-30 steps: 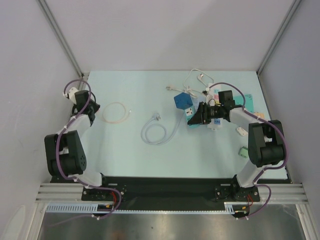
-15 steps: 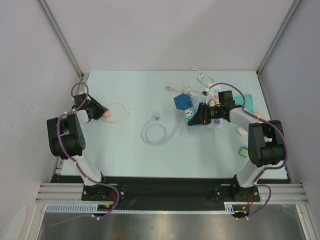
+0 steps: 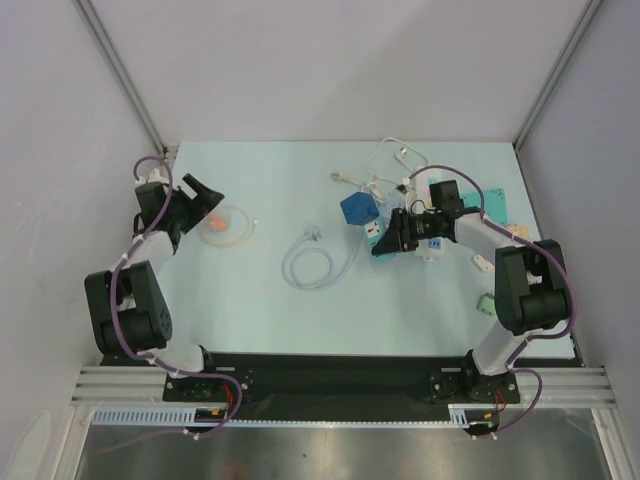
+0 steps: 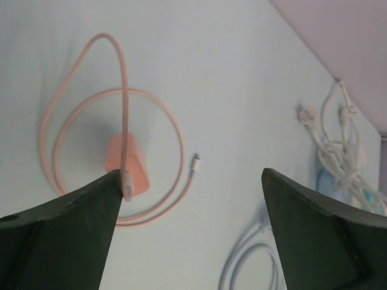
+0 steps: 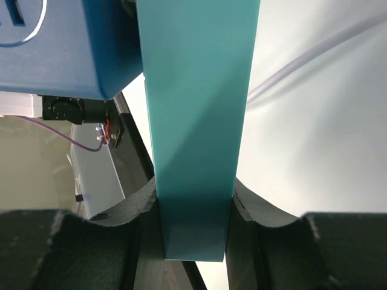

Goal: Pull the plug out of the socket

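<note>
A pink plug (image 4: 127, 166) lies on the table inside its coiled pink cable (image 4: 172, 130). One cable end hangs down against my left finger (image 4: 60, 235). My left gripper (image 4: 191, 172) is open above it, with nothing between the jaws; from above, the left gripper (image 3: 200, 195) stands just behind the pink plug (image 3: 212, 224). The teal socket strip (image 5: 196, 121) is clamped between the jaws of my right gripper (image 5: 195, 205). In the top view, the right gripper (image 3: 388, 238) holds the socket (image 3: 378, 232) at the right of the table, far from the plug.
A blue cube (image 3: 357, 207) touches the socket's far side, and it also fills the top left as the blue cube (image 5: 60, 42). A white coiled cable (image 3: 310, 265) lies mid-table. Tangled white cables (image 3: 390, 160) sit at the back right. Small coloured parts (image 3: 487, 300) lie near the right edge.
My left gripper has opened and let go of the pink plug, which now rests inside its coil. The right gripper has nudged the socket and blue cube slightly left.
</note>
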You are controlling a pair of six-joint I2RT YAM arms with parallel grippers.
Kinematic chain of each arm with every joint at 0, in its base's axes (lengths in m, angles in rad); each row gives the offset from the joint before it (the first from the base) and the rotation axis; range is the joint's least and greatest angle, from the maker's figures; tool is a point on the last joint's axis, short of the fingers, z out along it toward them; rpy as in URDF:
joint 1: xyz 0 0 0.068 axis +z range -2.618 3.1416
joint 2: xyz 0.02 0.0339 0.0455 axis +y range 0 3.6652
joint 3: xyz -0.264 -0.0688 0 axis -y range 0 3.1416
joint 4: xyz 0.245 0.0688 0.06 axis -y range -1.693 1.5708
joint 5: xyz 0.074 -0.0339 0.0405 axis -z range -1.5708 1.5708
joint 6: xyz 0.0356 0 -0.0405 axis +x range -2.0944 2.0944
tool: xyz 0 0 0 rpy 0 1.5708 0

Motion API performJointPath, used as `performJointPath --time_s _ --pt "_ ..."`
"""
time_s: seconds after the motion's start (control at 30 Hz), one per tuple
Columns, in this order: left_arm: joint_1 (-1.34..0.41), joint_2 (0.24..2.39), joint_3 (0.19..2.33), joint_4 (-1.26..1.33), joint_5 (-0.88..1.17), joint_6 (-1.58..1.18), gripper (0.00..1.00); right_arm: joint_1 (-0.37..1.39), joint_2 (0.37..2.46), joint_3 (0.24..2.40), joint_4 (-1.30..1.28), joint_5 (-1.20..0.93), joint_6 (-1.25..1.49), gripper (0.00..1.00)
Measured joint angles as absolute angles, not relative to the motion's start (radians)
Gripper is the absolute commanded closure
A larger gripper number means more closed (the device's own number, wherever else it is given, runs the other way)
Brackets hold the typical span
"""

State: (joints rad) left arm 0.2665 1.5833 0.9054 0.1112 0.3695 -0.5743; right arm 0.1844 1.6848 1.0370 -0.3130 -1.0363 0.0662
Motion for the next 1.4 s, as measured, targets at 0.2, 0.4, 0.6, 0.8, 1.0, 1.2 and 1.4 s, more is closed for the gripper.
performJointPath --time_s 0.2,0.4,0.6,0.8,1.0,1.2,1.4 --pt "0.182 1.43 0.833 0.166 0.415 -0.58 0.01 0.209 1.685 1.052 -0.342 -1.033 0.027 1.0" --pt "0.167 1.334 0.739 0.156 0.422 -0.607 0.01 0.21 1.685 1.052 -0.348 -1.029 0.009 1.0" --pt "0.181 1.257 0.676 0.145 0.422 -0.66 0.01 0.21 1.685 1.056 -0.36 -1.027 -0.001 1.0" --pt "0.234 1.182 0.616 0.15 0.45 -0.717 0.01 0.21 1.685 1.058 -0.375 -1.026 -0.015 1.0" --pt "0.166 1.061 0.583 0.159 0.53 -0.702 0.01 0.232 1.685 1.07 -0.403 -1.008 -0.044 1.0" --pt "-0.079 1.051 0.64 0.153 0.547 -0.706 0.01 0.268 1.685 1.08 -0.432 -0.979 -0.084 1.0" --pt "-0.343 1.139 0.672 0.181 0.434 -0.793 0.0 0.29 1.685 1.083 -0.453 -0.933 -0.122 1.0"
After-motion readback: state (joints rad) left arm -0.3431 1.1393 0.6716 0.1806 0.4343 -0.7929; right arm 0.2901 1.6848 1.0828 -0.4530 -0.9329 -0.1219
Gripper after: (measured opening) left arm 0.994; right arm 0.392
